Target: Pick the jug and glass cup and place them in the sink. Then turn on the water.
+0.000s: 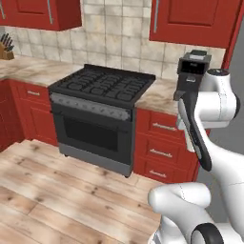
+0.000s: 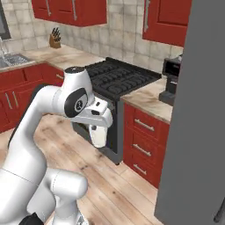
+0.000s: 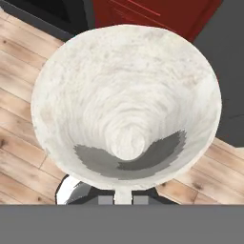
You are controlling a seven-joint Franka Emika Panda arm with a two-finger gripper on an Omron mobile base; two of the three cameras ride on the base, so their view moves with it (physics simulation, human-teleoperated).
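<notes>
Jaws: closed on the jug, which the gripper holds above the wooden floor.
Sink: far left corner of the counter.
Stove: centre, between red cabinets.
Coffee machine: right counter end.

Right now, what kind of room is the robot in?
A home kitchen, rendered in simulation. A black gas stove with an oven sits between red cabinets under a stone counter, with a knife block and part of the sink further along.
</notes>
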